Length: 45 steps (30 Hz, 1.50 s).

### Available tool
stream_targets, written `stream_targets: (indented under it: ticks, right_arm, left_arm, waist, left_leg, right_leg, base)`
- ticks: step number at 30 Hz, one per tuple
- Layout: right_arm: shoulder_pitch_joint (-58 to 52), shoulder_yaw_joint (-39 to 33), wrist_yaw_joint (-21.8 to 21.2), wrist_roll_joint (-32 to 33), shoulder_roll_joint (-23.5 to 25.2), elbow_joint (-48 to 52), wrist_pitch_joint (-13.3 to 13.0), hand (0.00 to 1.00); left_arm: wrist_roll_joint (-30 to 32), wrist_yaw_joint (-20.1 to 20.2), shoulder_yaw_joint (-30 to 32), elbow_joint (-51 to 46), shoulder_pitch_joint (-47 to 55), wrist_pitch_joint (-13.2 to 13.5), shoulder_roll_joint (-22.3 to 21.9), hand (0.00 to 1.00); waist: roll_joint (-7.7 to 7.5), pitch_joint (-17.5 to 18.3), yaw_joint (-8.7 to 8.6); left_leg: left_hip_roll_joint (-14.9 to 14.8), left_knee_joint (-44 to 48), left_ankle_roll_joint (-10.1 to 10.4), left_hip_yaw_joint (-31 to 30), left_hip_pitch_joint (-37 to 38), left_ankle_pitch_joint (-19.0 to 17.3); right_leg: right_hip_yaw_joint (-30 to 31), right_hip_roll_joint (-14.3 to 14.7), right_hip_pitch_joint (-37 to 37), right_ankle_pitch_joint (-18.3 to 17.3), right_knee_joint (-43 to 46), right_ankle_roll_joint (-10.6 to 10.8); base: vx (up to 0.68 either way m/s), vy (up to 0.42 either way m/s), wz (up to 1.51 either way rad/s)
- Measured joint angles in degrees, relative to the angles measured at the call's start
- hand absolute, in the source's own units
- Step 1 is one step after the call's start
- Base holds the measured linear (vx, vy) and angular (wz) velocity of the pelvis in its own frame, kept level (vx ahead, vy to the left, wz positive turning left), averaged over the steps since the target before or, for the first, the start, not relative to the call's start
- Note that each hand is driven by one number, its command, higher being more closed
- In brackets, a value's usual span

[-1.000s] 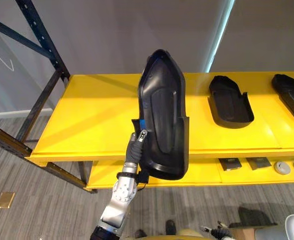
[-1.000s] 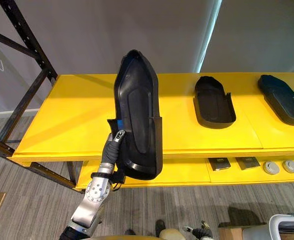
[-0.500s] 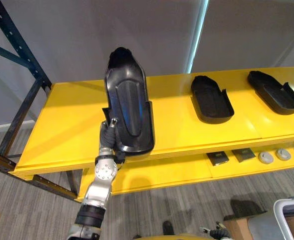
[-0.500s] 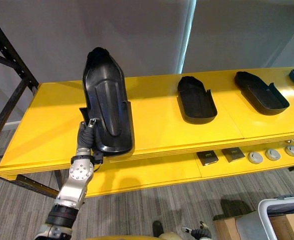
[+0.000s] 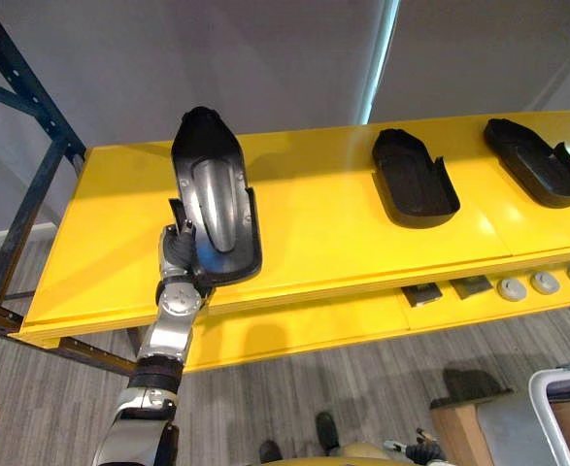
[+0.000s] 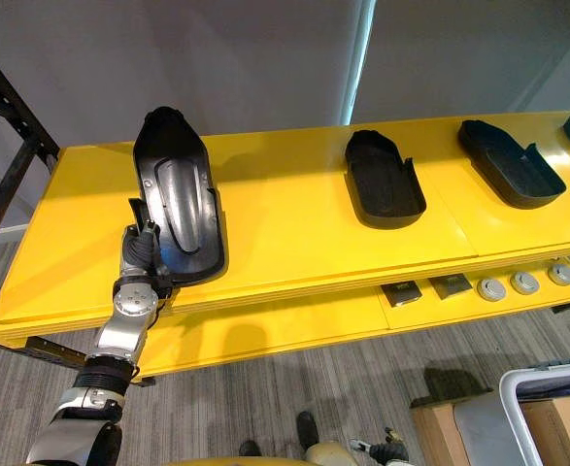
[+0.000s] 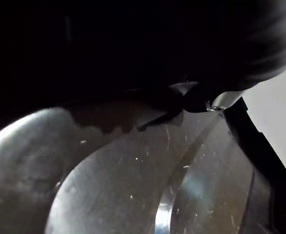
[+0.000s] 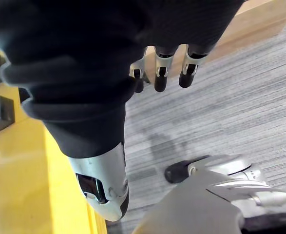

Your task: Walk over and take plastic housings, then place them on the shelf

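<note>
A long black plastic housing (image 5: 215, 204) is tilted over the left part of the yellow shelf (image 5: 323, 243). Its hollow side faces up, its near end is low by the shelf's front edge, and its tip is raised. My left hand (image 5: 178, 254) is shut on that near end from the left side. The left wrist view shows the housing's glossy inner surface (image 7: 133, 185) right in front of the hand. Three more black housings (image 5: 414, 180) (image 5: 537, 160) lie flat farther right on the shelf. My right hand (image 8: 162, 68) hangs over the floor with straight fingers, holding nothing.
A lower yellow shelf holds small dark square parts (image 5: 422, 293) and grey round parts (image 5: 510, 287). A dark steel rack post (image 5: 22, 87) stands at the left. A cardboard box (image 5: 459, 427) and a grey bin (image 5: 566, 417) sit on the floor at the lower right.
My left hand has lowered the housing from nearly upright to a flatter tilt over the shelf's left part. The view has also shifted.
</note>
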<state>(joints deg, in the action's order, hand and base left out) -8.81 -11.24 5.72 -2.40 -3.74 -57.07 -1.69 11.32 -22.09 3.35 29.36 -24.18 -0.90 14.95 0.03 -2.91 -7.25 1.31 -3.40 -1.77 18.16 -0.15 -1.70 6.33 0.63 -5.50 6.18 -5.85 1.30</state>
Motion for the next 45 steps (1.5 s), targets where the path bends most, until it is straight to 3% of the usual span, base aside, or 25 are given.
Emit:
stream_targets:
  ticks: [7, 14, 22, 29, 30, 32, 36, 41, 45]
  right_arm:
    - [0.45, -0.05, 0.03, -0.02, 0.11, -0.01, -0.25, 0.00]
    - [1.60, 0.00, 0.21, 0.00, 0.32, -0.08, -0.50, 0.00]
    - [1.62, 0.14, 0.03, 0.00, 0.41, -0.08, -0.48, 0.00]
    - [1.63, 0.48, -0.70, 0.05, 0.45, -0.09, -0.56, 0.00]
    - [1.61, 0.50, -0.71, 0.11, 0.52, -0.33, -0.62, 0.00]
    - [1.59, 0.48, -0.72, 0.12, 0.49, -0.54, -0.65, 0.00]
    - [1.49, 0.46, -0.75, 0.13, 0.32, -0.53, -0.66, 0.00]
    - [1.45, 0.75, -0.77, 0.10, -0.12, -0.60, -0.49, 0.00]
    - [1.50, 2.39, -0.77, 0.09, -0.79, -0.52, -0.44, 0.00]
  left_arm:
    - [0.67, -1.10, 1.64, 3.58, -4.18, -0.58, 0.48, 0.00]
    - [0.81, -3.61, 3.09, 6.41, -7.06, -0.90, 1.41, 0.00]
    - [-0.04, -6.22, 3.69, 5.44, -7.09, -0.97, -0.43, 0.00]
    - [0.69, -7.13, -2.65, -20.68, 2.69, 0.39, -5.97, 0.00]
    - [1.28, -7.03, -4.06, -25.73, 5.64, 1.33, -7.02, 1.00]
    - [3.48, -6.79, -7.03, -33.50, 10.76, 3.26, -8.68, 1.00]
    - [5.93, -4.95, -14.34, -40.26, 18.06, 6.83, -9.48, 1.00]
    - [7.43, 1.07, -22.16, -38.51, 24.10, 9.07, -8.54, 1.00]
    - [7.50, 3.57, -23.29, -32.54, 24.30, 9.01, -8.55, 1.00]
  waist:
    - [-0.22, -1.21, -0.17]
    - [-1.03, -2.56, -1.54]
    - [-1.10, -2.66, -1.52]
    - [-1.02, -2.77, -1.39]
    - [-0.99, -2.78, -1.32]
    - [-0.97, -2.80, -1.22]
    - [-0.82, -2.88, -0.14]
    - [-0.47, -2.85, 0.45]
    - [-0.06, -2.60, 0.40]
  left_leg:
    - [0.13, -1.11, -0.12, -0.03, 0.06, 0.49]
    - [0.23, -1.90, 0.00, 0.25, 0.98, 0.83]
    - [0.25, -1.91, 0.00, 0.21, 1.05, 0.84]
    - [0.35, -1.92, -0.14, -1.19, 1.06, 0.93]
    - [0.41, -1.91, -0.15, -1.31, 1.04, 0.93]
    - [0.59, -1.91, -0.15, -1.57, 1.01, 0.93]
    - [0.85, -1.90, -0.18, -2.44, 0.95, 0.94]
    - [0.87, -1.90, -0.46, -3.56, 0.97, 1.16]
    - [0.80, -1.91, -0.43, -3.79, 0.96, 1.17]
  right_leg:
    - [-0.07, 0.06, -0.48, 0.00, -0.01, 0.00]
    - [0.00, 0.10, 0.21, 0.00, -0.06, -0.01]
    - [-0.06, 0.04, 0.30, 0.00, -0.06, -0.01]
    - [-1.79, -0.21, 0.94, -0.02, 0.14, -0.01]
    - [-1.42, -0.71, 0.98, -0.09, 0.15, 0.03]
    - [-1.46, -0.93, 1.09, -0.22, 0.15, 0.20]
    - [-2.17, -1.29, 1.43, -0.57, 0.17, 0.65]
    - [-3.52, -1.06, 1.88, -0.67, 0.17, 0.54]
    - [-4.16, -1.02, 1.93, -0.77, 0.16, 0.43]
  base:
    - [0.00, 0.000, 0.00]
    - [-0.01, -0.010, -0.02]
    - [-0.02, -0.012, 0.00]
    - [-0.01, -0.015, 0.10]
    - [-0.01, 0.014, 0.07]
    - [-0.03, 0.002, 0.07]
    - [-0.04, -0.020, 0.12]
    - [-0.04, -0.039, 0.14]
    - [-0.04, -0.040, 0.04]
